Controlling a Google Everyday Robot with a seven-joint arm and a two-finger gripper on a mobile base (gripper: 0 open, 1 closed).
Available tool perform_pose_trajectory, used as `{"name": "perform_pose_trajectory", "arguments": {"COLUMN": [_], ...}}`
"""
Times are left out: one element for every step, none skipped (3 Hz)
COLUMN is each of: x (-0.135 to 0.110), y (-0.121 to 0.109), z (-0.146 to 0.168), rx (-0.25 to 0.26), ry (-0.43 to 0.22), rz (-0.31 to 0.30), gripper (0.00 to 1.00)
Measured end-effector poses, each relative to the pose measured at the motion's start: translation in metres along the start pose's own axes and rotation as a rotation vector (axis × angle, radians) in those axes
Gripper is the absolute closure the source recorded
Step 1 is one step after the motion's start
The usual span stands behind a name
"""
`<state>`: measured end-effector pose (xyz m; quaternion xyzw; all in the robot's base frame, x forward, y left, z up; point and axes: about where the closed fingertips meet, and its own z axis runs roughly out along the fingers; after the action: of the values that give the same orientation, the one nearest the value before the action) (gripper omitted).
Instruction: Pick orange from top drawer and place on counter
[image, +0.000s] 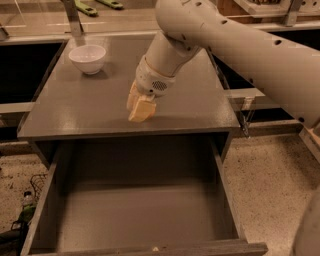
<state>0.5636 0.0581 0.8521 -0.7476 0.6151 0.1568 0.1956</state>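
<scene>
tool (141, 107): low over the counter (90, 107) near its front edge, above the open top drawer (145, 220); spread or pressed together, cannot tell
orange: not in sight (drawer floor looks bare, counter shows only a white bowl (87, 58)); possibly hidden in the tool
step: probably placing
next: if loaded, lower to the counter, then release

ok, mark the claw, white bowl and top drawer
claw (141, 110): camera view, tan tip, over the counter (75, 107) near its front.
white bowl (88, 64): camera view, outer wall.
top drawer (150, 215): camera view, bare bottom.
</scene>
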Motion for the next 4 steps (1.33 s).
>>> {"name": "perform_pose_trajectory", "arguments": {"x": [0.023,0.027,0.029,0.029], "y": [-0.038,-0.035,-0.034,-0.034], "z": [-0.002,0.013,0.021,0.021], "rx": [-0.012,-0.041,-0.055,-0.055], "ry": [-0.015,-0.05,-0.054,-0.054], "rz": [0.052,0.066,0.07,0.07], "gripper": [1.0,1.0,1.0,1.0]}}
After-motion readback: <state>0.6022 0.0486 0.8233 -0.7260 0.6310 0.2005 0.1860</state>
